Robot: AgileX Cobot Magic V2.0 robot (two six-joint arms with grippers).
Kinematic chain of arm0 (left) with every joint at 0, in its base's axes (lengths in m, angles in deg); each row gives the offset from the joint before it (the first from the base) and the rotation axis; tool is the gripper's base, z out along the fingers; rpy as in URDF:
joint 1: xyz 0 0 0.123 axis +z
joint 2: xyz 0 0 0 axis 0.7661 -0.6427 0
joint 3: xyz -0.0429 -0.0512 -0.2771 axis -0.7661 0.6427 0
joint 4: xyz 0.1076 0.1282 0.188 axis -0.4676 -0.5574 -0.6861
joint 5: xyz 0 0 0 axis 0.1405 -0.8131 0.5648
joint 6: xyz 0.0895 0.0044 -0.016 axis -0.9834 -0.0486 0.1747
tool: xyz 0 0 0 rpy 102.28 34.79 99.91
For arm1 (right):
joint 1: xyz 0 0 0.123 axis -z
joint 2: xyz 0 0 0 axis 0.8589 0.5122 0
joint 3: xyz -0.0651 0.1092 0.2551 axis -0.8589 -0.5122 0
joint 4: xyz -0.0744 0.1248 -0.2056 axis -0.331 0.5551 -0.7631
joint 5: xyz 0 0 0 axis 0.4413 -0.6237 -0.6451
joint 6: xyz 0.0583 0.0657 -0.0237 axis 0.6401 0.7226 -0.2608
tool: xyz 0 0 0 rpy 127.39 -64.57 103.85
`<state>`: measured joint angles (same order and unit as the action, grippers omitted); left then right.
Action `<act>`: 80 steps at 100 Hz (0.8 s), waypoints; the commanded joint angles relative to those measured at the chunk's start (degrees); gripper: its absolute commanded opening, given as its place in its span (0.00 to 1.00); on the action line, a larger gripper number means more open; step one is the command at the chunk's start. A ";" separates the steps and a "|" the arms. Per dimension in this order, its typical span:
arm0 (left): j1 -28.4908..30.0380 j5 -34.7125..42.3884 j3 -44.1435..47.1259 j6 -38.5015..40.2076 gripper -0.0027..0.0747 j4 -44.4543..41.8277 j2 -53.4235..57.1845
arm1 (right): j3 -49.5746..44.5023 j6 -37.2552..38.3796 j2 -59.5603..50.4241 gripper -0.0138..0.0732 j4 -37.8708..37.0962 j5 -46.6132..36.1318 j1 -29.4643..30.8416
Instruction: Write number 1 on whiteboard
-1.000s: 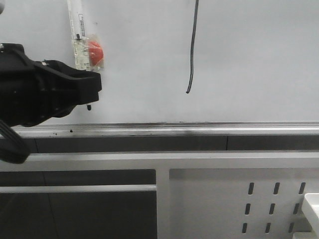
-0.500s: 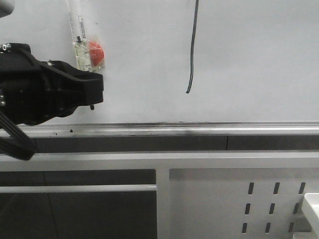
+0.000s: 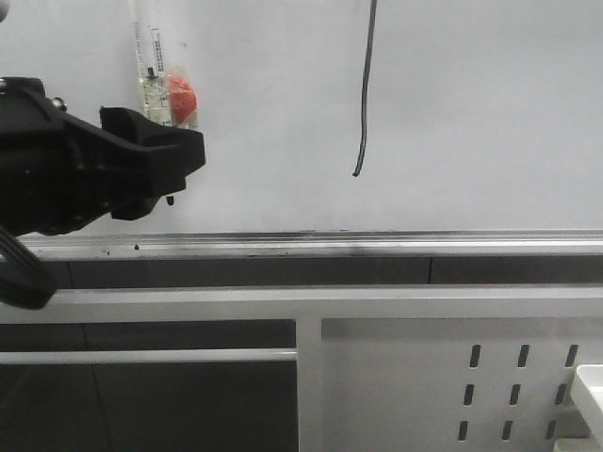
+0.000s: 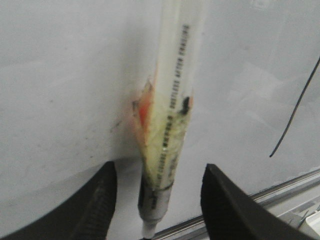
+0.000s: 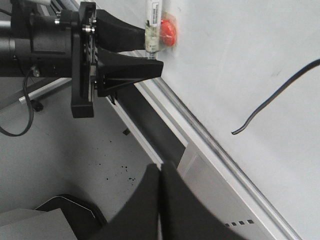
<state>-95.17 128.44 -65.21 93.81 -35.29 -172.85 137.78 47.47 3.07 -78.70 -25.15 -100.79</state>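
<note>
The whiteboard fills the upper front view. The number 1 is a thin dark, nearly vertical line with a small hook at its lower end; it also shows in the left wrist view and the right wrist view. A white marker pen with a red blob sits against the board. My left gripper is open, its fingers on either side of the pen's lower end without touching it. My right gripper is shut and empty, away from the board.
A silver rail edges the board below. Under it stands a white perforated metal frame, with a white tray corner at the far right. The right wrist view shows grey speckled floor and the left arm.
My left gripper has moved up and slightly right, so its fingers now reach around the pen's lower end. The drawn line is unchanged.
</note>
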 commanded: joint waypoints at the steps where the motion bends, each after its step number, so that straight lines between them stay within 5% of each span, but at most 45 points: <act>1: 0.29 7.68 0.49 0.56 0.52 1.31 1.77 | 1.73 0.21 -1.93 0.08 -0.49 -3.93 0.36; 37: 0.29 18.04 13.82 0.67 0.48 -7.82 8.31 | -10.34 0.21 -21.59 0.08 -6.46 -14.73 0.36; 48: 0.29 18.04 16.53 0.67 0.35 -11.75 10.42 | -17.34 0.21 -31.09 0.08 -6.97 -17.42 0.36; 63: 0.29 18.04 19.02 0.67 0.01 -14.74 11.95 | -27.64 1.73 -43.87 0.08 -7.13 -24.76 0.36; 80: 0.29 17.96 20.72 0.99 0.01 -15.96 11.95 | -39.20 1.73 -56.29 0.08 -8.51 -27.15 0.36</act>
<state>-94.95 133.49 -45.83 94.02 -50.93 -162.01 101.38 48.97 -49.63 -86.59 -46.63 -100.79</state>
